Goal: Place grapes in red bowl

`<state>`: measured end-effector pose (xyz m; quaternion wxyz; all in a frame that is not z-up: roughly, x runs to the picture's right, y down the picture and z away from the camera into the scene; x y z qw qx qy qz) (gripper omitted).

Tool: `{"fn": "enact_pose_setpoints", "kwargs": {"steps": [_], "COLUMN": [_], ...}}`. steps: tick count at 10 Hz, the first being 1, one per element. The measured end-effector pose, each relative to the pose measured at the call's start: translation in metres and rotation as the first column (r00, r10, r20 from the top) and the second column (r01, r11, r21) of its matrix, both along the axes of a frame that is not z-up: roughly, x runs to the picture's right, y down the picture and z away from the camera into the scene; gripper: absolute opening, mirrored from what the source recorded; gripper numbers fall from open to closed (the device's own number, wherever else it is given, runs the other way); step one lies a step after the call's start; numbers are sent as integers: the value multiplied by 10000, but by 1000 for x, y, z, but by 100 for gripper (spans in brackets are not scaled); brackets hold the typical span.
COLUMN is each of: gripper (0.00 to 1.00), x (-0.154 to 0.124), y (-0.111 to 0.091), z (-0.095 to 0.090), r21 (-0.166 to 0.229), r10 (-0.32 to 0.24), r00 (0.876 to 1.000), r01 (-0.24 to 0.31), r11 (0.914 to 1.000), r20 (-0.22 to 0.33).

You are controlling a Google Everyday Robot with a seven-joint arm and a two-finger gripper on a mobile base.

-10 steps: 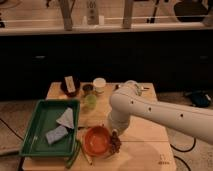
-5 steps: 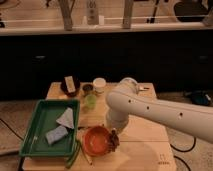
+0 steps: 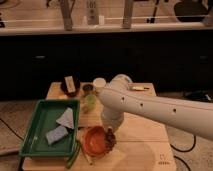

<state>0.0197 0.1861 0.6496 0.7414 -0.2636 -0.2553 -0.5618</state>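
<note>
Worryingly, the grapes (image 3: 110, 140) are hanging from the gripper over the red bowl's (image 3: 92, 141) right rim, risking tumbling outside.

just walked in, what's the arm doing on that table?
The white robot arm reaches down over the light wooden table, with its end effector low at the right rim of the round orange-red bowl. The small dark purple-brown bunch of grapes hangs from it, above the bowl's right edge. The grapes are not yet released. A green rectangular tray lies to the bowl's left.
</note>
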Motion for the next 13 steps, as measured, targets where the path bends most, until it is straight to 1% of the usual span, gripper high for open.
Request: {"fn": "enact_pose_setpoints", "kwargs": {"steps": [2,5,8,13], "gripper": [0,0,0,0], "x": [-13,-32,-47,-62], "y": [-5,-10,-14,-12], "z": [-2,-3,-3,1], "r21": [28,58,64,-35], "r10": [-407,-977,-1374,-1745], "r00": [9987,9929,9870,9805], "r01": [406,975,1374,1755], "r11": [9992,9952,9905,9845], "r20": [322,673,838,902]}}
